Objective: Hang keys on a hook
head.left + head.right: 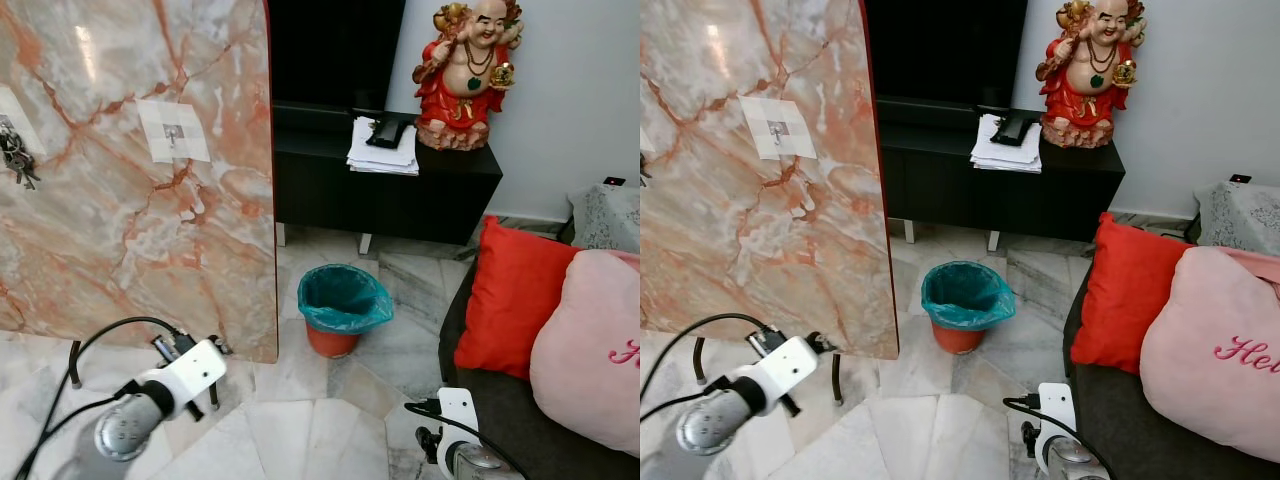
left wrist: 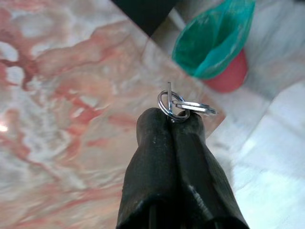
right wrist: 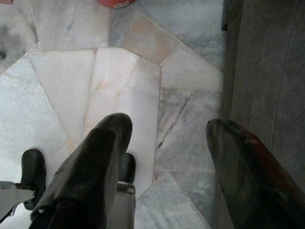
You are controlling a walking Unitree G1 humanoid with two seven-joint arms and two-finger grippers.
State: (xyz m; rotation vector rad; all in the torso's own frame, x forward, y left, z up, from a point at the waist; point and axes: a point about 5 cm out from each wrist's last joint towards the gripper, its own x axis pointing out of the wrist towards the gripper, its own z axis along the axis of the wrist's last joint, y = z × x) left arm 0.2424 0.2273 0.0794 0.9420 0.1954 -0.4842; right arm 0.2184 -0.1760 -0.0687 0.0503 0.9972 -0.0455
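1. Head views: the left gripper (image 1: 170,347) is raised low in front of the tall pink-and-orange marble slab (image 1: 130,170). Its black fingers are mostly hidden behind the white wrist housing, so the jaws are hard to read here.
2. On the slab there is a white square patch with a small metal hook (image 1: 173,131). A dark bunch of keys (image 1: 17,157) hangs at the slab's left edge, cut off by the frame.
3. The right gripper (image 3: 167,138) hangs low beside the dark grey sofa (image 1: 500,410), which carries a red cushion (image 1: 510,295) and a pink cushion (image 1: 590,345).
4. Left wrist view: the two fingers are pressed together and grip small silver key rings (image 2: 178,105) at the tips. Any keys below are hidden. A red bin with a green liner (image 2: 217,43) stands behind.
5. Right wrist view: the jaws are spread wide and hold nothing, above the pale marble floor (image 3: 124,76).
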